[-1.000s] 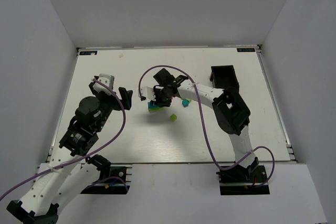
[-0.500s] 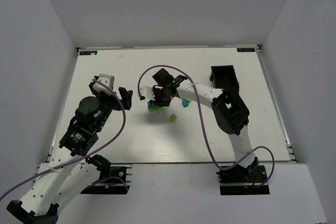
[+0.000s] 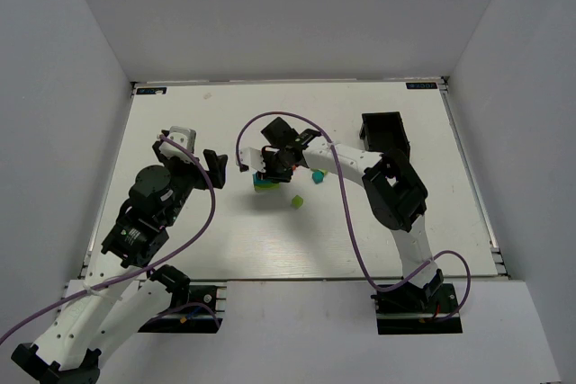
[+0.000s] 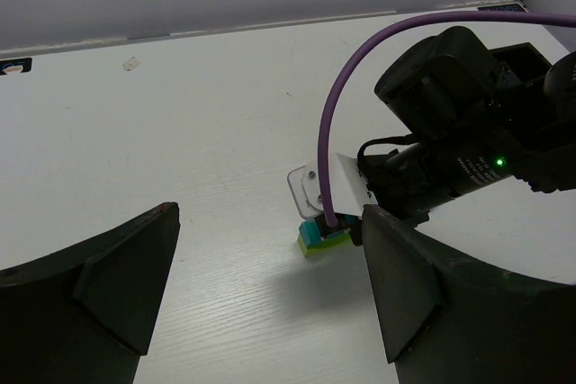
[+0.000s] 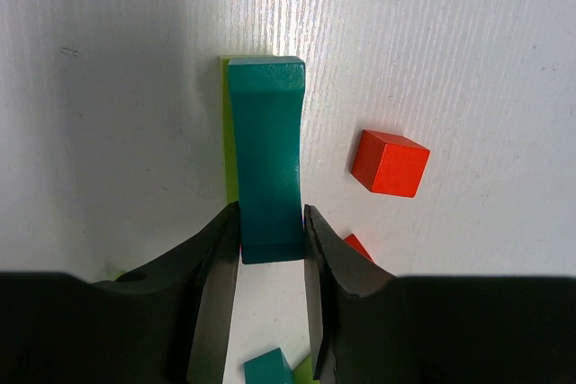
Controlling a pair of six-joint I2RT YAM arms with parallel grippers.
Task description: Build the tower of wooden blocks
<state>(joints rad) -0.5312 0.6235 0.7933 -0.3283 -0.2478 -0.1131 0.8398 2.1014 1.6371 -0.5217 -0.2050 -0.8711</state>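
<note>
Right wrist view: the right tool [image 5: 270, 220] clamps the teal bar [image 5: 265, 137], whose long axis points straight away from it.

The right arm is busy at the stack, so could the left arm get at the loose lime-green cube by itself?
Probably yes. The left claw stands open, but it would have to go around the right claw, which, shut on the teal bar, sits roughly between it and the lime-green cube.

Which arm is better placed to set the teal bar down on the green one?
Right. The right gripper is shut on the teal bar over the green bar; the left gripper hangs open and empty, off to the side.
</note>
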